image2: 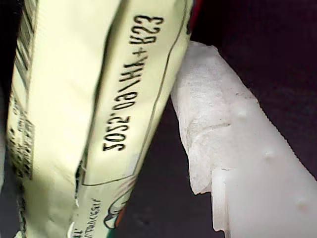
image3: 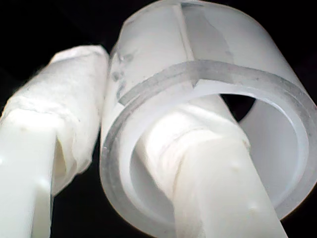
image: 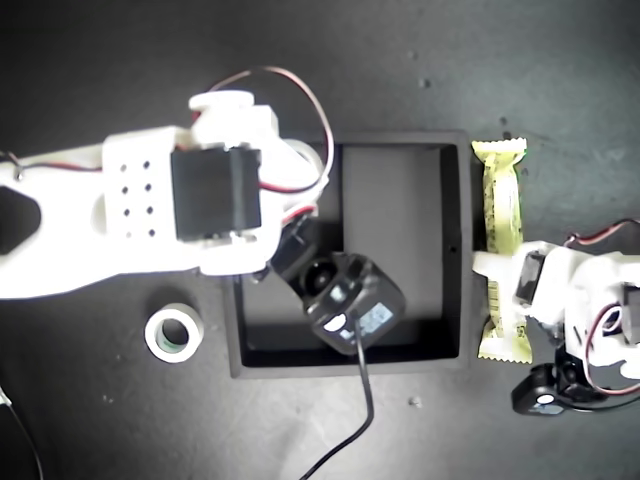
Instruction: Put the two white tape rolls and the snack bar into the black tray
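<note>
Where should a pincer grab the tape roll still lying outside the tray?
Grip the tape roll with the greenish core across its wall, one finger down the centre hole and one outside, coming from straight above. It lies flat on the dark table with the hole facing up, just off the black tray at the exterior view's lower left.

Dark, matte, speckled tabletop (image: pixel 520 70) under bright light.

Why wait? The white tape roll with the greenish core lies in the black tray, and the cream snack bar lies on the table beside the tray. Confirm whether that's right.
One thing is wrong. The white tape roll with the greenish core lies on the dark table, outside the square black tray, as the exterior view shows. The cream-wrapped snack bar does lie beside the tray.
</note>
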`<action>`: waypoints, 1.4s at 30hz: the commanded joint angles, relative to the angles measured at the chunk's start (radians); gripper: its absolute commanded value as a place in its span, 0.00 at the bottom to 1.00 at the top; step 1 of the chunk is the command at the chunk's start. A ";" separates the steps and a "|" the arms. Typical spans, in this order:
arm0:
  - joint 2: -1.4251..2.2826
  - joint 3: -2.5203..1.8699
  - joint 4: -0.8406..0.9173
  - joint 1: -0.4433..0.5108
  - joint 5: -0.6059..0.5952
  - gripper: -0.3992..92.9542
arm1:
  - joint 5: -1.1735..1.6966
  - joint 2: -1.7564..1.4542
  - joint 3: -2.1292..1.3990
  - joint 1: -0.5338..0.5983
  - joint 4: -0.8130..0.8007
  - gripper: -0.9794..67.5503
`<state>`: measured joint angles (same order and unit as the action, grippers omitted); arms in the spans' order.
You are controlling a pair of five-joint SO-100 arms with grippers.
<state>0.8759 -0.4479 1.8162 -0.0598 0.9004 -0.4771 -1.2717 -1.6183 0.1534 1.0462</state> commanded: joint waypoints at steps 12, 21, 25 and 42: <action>-0.017 -0.061 0.018 0.035 0.054 0.02 | 0.179 0.071 0.321 -0.002 0.362 0.07; -0.021 -0.038 0.018 0.049 0.061 0.16 | 0.279 0.084 0.778 0.021 0.670 0.08; 0.083 -0.081 0.018 0.037 0.049 0.16 | 0.301 0.087 0.896 0.021 0.607 0.08; 0.956 -0.950 -0.255 0.396 0.449 0.16 | 0.245 0.360 0.983 0.041 0.169 0.08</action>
<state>1.7334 -1.2026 1.7319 0.2485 1.2441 -0.4663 -0.9127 -0.6980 0.1963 1.2257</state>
